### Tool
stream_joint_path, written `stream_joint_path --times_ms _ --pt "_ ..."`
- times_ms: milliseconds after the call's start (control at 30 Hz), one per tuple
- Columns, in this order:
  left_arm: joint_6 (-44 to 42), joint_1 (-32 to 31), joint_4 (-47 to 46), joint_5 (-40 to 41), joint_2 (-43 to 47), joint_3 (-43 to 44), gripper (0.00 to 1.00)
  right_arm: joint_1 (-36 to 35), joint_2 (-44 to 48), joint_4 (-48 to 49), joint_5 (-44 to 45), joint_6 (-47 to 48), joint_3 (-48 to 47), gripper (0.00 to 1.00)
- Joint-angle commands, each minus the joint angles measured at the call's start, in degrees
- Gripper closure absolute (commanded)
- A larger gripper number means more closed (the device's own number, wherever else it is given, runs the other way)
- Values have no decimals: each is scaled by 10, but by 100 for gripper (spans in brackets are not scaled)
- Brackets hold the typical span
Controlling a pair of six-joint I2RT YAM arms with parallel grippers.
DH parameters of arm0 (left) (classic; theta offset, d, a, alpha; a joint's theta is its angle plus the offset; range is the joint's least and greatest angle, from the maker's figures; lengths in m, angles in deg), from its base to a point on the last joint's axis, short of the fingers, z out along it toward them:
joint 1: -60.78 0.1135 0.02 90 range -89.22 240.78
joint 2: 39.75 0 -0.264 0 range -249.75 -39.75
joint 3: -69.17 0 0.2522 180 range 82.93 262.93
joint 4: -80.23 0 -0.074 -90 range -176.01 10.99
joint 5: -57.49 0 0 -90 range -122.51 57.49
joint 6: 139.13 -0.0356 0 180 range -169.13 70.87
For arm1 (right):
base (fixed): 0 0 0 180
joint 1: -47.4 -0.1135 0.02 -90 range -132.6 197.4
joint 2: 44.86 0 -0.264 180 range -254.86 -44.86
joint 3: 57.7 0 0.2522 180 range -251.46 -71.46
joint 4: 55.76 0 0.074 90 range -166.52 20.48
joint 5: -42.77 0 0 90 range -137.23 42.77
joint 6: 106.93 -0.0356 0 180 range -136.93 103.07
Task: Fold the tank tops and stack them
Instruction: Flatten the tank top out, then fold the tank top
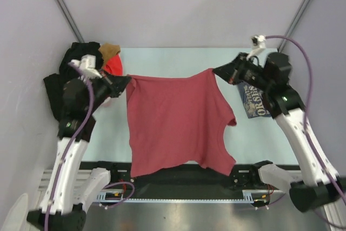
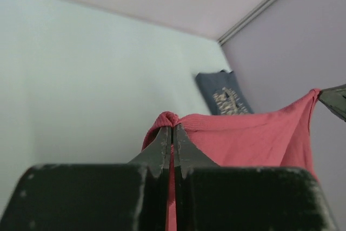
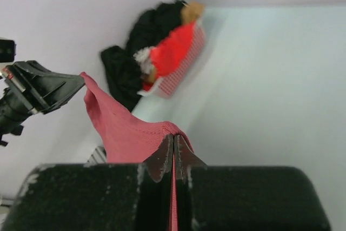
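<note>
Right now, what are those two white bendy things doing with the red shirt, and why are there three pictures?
Those are two robot arms, the left arm and the right arm. The big picture looks down from a camera above them. The other two come from small cameras on the wrists, so you see each arm's black jaws up close. Both pairs of jaws are pinched shut on the plain muted rose-red tank top, one at each end of its far edge, holding it lifted and stretched between them over the pale table. On the right lies a slate blue-grey tank top with pale lettering, looking folded. On the left is a red-and-white checked basket with a bright orange-red garment and black clothes.
</note>
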State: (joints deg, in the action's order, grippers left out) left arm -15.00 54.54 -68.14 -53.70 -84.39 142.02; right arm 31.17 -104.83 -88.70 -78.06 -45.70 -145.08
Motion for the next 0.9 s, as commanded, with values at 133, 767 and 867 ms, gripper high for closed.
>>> stream_joint_path --times_ms 133,767,867 --pt "37 3 -226 5 -197 -138 100 41 -254 155 -12 -51 58 100" --pt "-36 14 -223 44 -561 67 100 69 -621 216 -52 -78 -170 100" --pt "-37 15 -226 34 -550 46 99 67 -598 232 -52 -74 -126 100"
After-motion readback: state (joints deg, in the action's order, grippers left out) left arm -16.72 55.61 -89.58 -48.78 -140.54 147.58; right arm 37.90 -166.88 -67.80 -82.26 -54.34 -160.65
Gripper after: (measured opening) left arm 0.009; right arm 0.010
